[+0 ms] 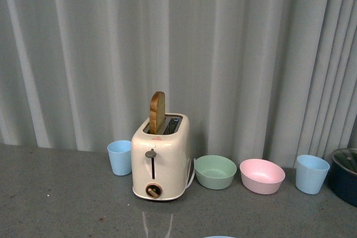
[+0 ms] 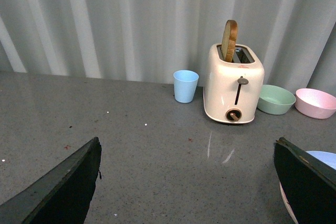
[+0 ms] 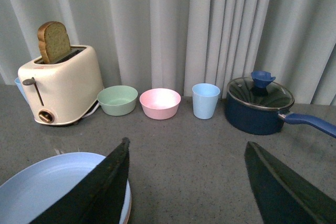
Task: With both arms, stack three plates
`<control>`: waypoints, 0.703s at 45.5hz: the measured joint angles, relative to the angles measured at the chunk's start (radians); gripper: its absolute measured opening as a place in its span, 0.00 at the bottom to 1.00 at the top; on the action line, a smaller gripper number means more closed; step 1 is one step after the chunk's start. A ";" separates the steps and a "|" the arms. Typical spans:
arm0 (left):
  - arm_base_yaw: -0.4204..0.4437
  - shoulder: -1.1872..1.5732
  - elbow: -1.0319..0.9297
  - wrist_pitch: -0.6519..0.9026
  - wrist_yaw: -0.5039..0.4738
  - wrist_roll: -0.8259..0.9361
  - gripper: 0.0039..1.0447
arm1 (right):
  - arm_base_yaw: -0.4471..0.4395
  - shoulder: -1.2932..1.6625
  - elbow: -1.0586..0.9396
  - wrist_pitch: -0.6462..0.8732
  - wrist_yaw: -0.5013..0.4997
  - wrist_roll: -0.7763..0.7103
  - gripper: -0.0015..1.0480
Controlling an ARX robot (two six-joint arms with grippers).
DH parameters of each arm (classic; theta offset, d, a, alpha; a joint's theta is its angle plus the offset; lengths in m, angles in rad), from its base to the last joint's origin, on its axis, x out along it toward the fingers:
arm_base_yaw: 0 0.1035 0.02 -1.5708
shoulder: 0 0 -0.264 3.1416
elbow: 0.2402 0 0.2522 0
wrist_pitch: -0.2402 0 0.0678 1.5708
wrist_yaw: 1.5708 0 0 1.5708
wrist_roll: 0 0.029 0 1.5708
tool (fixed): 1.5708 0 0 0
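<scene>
Already the light blue plate (image 3: 47,184) lies topmost on a pink edge, just beside and below the right tool (image 3: 189,182), nearer it than the left tool (image 2: 189,182). Both tools stand spread and empty over the worktop (image 2: 131,145).

A row of things lines the back of the grey table (image 1: 61,193) along the curtain (image 1: 234,54): a blue cup (image 1: 120,157), a cream toaster (image 1: 160,157) with a bread slice (image 1: 157,112) standing up from its slot, a green bowl (image 1: 215,171), a pink bowl (image 1: 262,175), a second blue cup (image 1: 312,174) and a dark blue lidded pot (image 3: 260,106), its handle reaching sideways. The tabletop before this row is bare grey surface, widest on the left. A light blue plate (image 3: 47,190) lies at the near edge, in front of the toaster.
</scene>
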 joint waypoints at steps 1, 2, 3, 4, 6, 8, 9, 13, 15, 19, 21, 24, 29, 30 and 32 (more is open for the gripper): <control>0.000 0.000 0.000 0.000 0.000 0.000 0.94 | 0.000 0.000 0.000 0.000 0.000 0.000 0.67; 0.000 0.000 0.000 0.000 0.000 0.000 0.94 | 0.000 0.000 0.000 0.000 0.000 0.000 0.72; 0.000 0.000 0.000 0.000 0.000 0.000 0.94 | 0.000 0.000 0.000 0.000 0.000 0.000 0.75; 0.000 0.000 0.000 0.000 0.000 0.000 0.94 | 0.000 0.000 0.000 0.000 0.000 0.000 0.81; 0.000 0.000 0.000 0.000 0.000 0.000 0.94 | 0.000 0.000 0.000 0.000 0.000 0.000 0.89; 0.000 0.000 0.000 0.000 0.000 0.000 0.94 | 0.000 0.000 0.000 0.000 0.000 0.001 0.95; 0.000 0.000 0.000 0.000 0.000 0.000 0.94 | 0.000 0.000 0.000 0.000 0.000 0.001 0.94; 0.000 0.000 0.000 0.000 0.000 0.000 0.94 | 0.000 0.000 0.000 0.000 0.000 0.000 0.93; 0.000 0.000 0.000 0.000 0.000 0.000 0.94 | 0.000 0.000 0.000 0.000 0.000 0.000 0.93; 0.000 0.000 0.000 0.000 0.000 0.000 0.94 | 0.000 0.000 0.000 0.000 0.000 0.000 0.93; 0.000 0.000 0.000 0.000 0.000 0.000 0.94 | 0.000 0.000 0.000 0.000 0.000 0.000 0.93; 0.000 0.000 0.000 0.000 0.000 0.000 0.94 | 0.000 0.000 0.000 0.000 0.000 0.000 0.93; 0.000 0.000 0.000 0.000 0.000 0.000 0.94 | 0.000 0.000 0.000 0.000 0.000 0.000 0.93; 0.000 0.000 0.000 0.000 0.000 0.000 0.94 | 0.000 0.000 0.000 0.000 0.000 0.000 0.93; 0.000 0.000 0.000 0.000 0.000 0.000 0.94 | 0.000 0.000 0.000 0.000 0.000 0.000 0.93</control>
